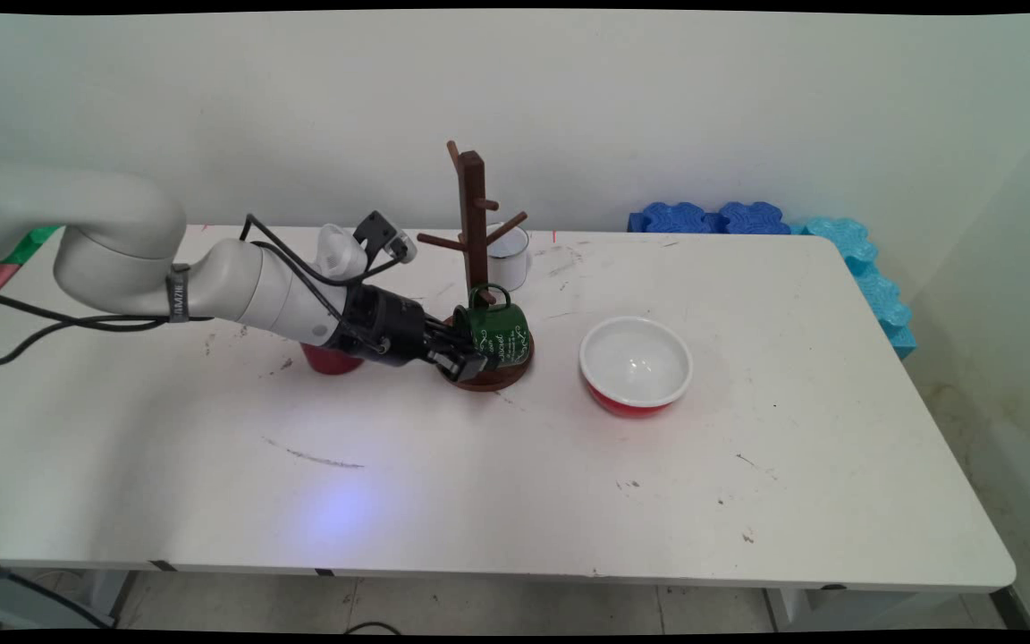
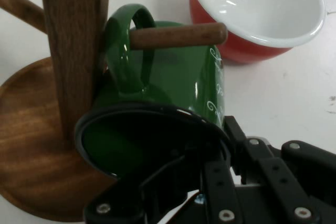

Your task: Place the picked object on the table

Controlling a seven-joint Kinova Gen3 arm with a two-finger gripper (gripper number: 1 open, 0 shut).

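My gripper [image 1: 460,351] is clamped on the green mug's [image 1: 499,333] rim, one finger inside the mouth, one outside the wall. The mug lies tipped on its side over the round base of the wooden mug tree [image 1: 474,224]. Its long axis runs roughly level, mouth facing back toward my wrist, bottom pointing toward the red bowl [image 1: 636,365]. The handle [image 2: 127,45] is uppermost and ringed over a lower peg [image 2: 178,35], with the post right beside it.

A white mug [image 1: 510,256] stands behind the tree, and a red cup [image 1: 330,360] sits partly hidden under my forearm. The bowl stands near, apart from the base. The white table [image 1: 515,483] is open toward the near edge and far right.
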